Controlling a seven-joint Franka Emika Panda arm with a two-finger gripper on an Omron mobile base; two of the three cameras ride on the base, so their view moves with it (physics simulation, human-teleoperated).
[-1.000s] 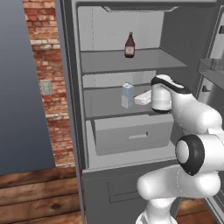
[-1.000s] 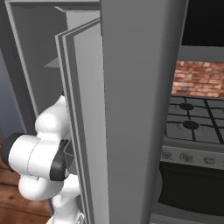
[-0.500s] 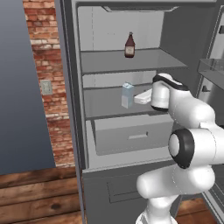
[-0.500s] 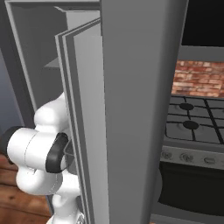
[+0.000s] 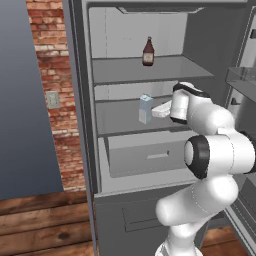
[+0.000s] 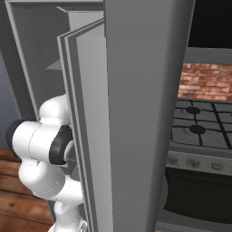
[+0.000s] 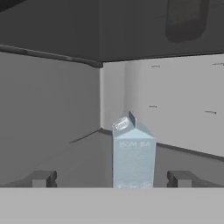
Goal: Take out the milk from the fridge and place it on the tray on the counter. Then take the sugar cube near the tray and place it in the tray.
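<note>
The milk (image 5: 145,109) stands upright on the fridge's (image 5: 100,165) middle shelf (image 5: 120,117), a little above the centre of the left base view, its gabled top pointing up. In the hand view the carton (image 7: 133,156) sits just right of the frame's middle, low down, with a small cap on the left slope of its gable and faint print on its front face. It stands apart from the fridge's back wall and well away from the inner corner where the two walls meet.

The jaws (image 7: 112,178) are spread wide. One dark fingertip (image 7: 41,178) shows at the lower left of the hand view and the other at the lower right, and the carton lies between them in the frame, nearer the right one, touching neither. It stands farther into the fridge than the tips. In the left base view the white hand (image 5: 179,104) sits just right of the carton at the same shelf height, with a pale part of it reaching toward the carton; whether they touch there is too small to tell.

On the shelf above, at the top centre of the left base view, stands a dark brown bottle (image 5: 148,52). Below the milk's shelf is a pale drawer (image 5: 147,156). The open fridge door (image 6: 136,113) fills the middle of the right base view, with a stove (image 6: 199,131) at the right.
</note>
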